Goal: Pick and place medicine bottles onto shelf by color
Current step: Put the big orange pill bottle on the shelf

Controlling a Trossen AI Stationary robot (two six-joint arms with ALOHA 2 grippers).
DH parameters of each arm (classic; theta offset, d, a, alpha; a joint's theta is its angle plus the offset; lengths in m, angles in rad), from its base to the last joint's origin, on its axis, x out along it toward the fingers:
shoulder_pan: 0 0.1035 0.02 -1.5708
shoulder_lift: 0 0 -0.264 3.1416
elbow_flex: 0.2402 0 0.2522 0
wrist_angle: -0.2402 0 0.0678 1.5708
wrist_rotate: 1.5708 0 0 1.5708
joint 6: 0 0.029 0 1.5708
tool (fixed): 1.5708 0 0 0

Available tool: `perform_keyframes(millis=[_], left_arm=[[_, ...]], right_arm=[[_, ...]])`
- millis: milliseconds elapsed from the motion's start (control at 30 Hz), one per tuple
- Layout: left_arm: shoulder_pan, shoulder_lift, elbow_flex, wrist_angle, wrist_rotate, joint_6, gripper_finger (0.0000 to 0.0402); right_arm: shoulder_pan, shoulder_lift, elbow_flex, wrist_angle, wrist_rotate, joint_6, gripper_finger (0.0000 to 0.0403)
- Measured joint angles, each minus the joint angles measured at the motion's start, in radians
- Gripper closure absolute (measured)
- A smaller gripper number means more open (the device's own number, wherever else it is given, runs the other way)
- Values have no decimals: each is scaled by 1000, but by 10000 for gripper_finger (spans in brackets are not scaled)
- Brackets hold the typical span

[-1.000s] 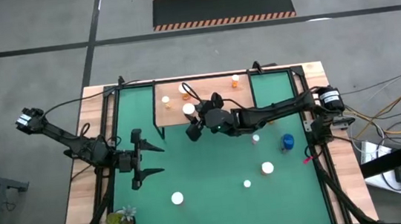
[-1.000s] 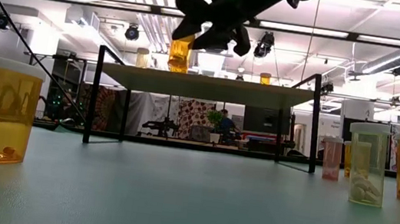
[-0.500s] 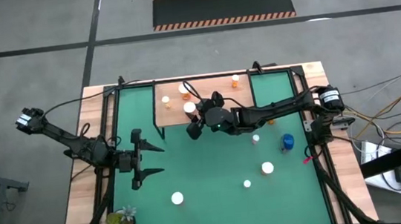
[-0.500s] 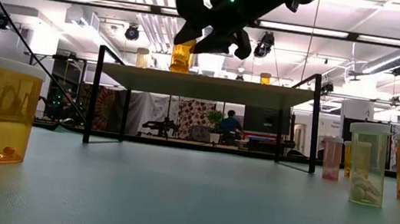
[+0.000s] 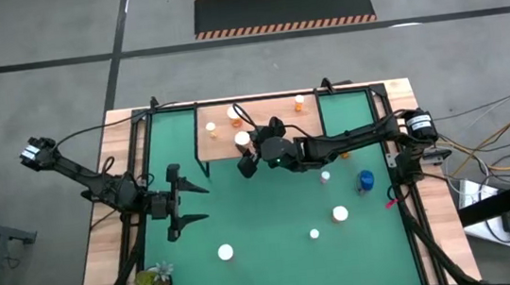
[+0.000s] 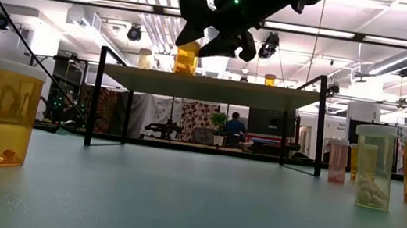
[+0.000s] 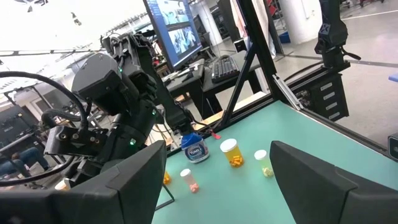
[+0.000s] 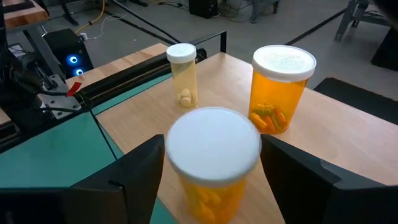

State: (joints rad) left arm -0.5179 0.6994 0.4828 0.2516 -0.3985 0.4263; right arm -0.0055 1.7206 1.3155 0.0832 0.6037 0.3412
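**A:** Lower now — the wide orange plastic bottle with the white round cap (image 8: 213,163) was hanging just above the board a second ago, and in the low view its base now sits level with the top of the low light-wood shelf on thin black legs (image 5: 219,149). The right gripper (image 5: 248,153) has barely shifted otherwise, it's at the shelf's front edge.

**B:** So it's placed?

**A:** Looks set down to me, and let go. In the right wrist view the fingers (image 8: 133,176) are on either side of the bottle but clear of it, so I'd call it no longer pinched. Next step is probably backing off.

**B:** What's the bottle like?

**A:** See-through orange, a few capsules at the bottom, upright. It's near two others already on the shelf — another wide orange bottle (image 8: 280,94) and a slim pale bottle with a white cap (image 8: 184,73), both further back. All orangey, so the colour grouping seems on track.

**B:** And the rest?

**A:** Several bottles are still out on the green mat (image 5: 267,255), including the blue bottle (image 5: 365,181) over on the right. The left gripper (image 5: 188,201) is parked over the mat's left side with its claw spread wide, holding nothing.
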Motion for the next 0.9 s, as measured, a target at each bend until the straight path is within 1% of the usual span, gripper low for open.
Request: perform_keyframes(millis=[133,267,433,500,600,700,900], left_arm=[[0,0,0,0,0,0,132],[0,0,0,0,0,0,132],[0,0,0,-1,0,0,132],[0,0,0,-2,0,0,132],[0,0,0,-7,0,0,132],[0,0,0,-7,0,0,132],[0,0,0,-7,0,0,132]], right_arm=[[1,-6,19,-35,-1,-4,145],[8,-33,71,-138,-19,-10,145],[15,-68,134,-286,-126,-18,150],[16,-78,166,-365,-145,-28,159],[11,-87,200,-492,-148,-38,189],[-7,-86,207,-573,-148,-38,237],[-36,-76,203,-586,-148,-47,341]])
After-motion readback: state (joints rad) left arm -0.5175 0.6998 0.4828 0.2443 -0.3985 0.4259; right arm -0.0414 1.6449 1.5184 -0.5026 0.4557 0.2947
